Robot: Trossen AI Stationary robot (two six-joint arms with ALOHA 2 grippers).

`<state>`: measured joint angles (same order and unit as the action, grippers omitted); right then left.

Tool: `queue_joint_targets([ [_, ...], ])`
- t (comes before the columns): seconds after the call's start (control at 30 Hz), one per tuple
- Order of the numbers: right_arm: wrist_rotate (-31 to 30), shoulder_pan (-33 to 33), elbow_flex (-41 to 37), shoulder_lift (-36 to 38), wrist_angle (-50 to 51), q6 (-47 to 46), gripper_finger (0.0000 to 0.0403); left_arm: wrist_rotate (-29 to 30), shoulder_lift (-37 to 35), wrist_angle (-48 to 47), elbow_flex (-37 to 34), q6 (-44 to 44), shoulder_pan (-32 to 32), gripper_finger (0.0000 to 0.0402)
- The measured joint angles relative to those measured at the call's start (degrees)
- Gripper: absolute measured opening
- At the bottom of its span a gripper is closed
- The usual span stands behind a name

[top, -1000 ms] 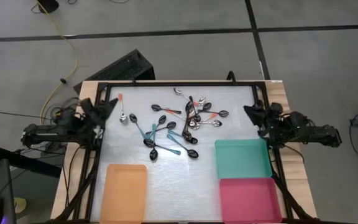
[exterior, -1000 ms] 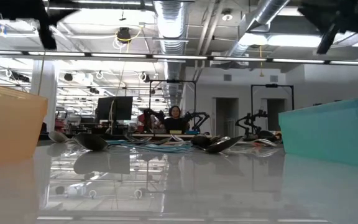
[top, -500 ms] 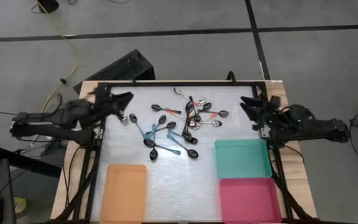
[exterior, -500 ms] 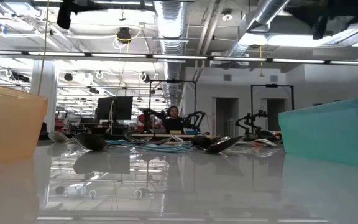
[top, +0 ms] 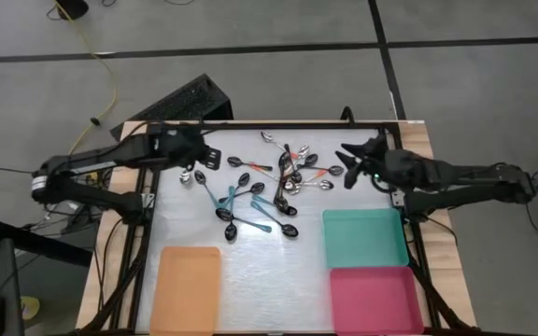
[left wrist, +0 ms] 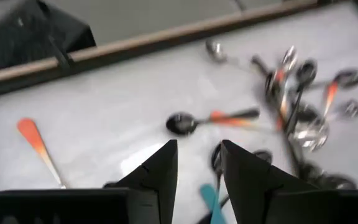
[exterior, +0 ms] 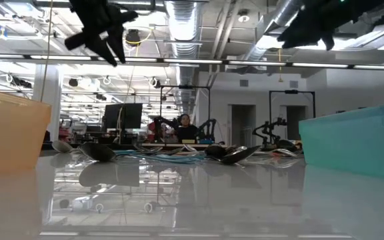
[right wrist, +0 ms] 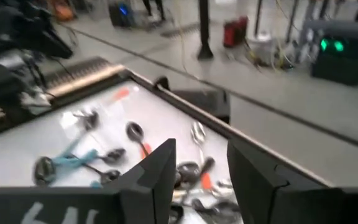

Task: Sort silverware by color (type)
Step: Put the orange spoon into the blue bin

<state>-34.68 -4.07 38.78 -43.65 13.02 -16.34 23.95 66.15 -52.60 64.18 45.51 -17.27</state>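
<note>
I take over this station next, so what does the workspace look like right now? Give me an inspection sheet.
Surface: white table, bare across the middle front.
Job's things: spoons piled at the back centre, unsorted; one spoon lies apart near the left arm. Orange tray, teal tray and pink tray hold nothing.
Clutter: nothing seen.
Grippers: left pincer open, above the table left of the pile; right pincer open, right of the pile. Neither holds anything.
Cables: yellow cable on the floor, back left.
Surroundings: a dark box behind the table; a person sits far behind.
</note>
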Motion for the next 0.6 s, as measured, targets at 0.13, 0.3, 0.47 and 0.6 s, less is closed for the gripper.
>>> queue_joint_targets([
  [0.13,3.1,-2.4,2.0,-5.5,4.3,-3.6,0.0152,-2.4,2.4,-0.5,0.0,-2.3,-2.5,0.0107],
  [0.3,10.2,-4.8,3.7,-11.6,6.2,-5.8,0.0146,-5.7,2.1,-0.9,-0.1,-4.7,-7.1,0.0107],
  [0.47,11.1,-5.5,4.0,-16.6,5.2,-6.8,0.0144,-6.0,0.7,-0.4,-4.0,-2.0,-13.5,0.0107],
  [0.6,11.2,-5.5,4.0,-19.3,3.4,-7.5,0.0143,-6.0,0.5,0.8,-8.3,2.0,-17.0,0.0107],
])
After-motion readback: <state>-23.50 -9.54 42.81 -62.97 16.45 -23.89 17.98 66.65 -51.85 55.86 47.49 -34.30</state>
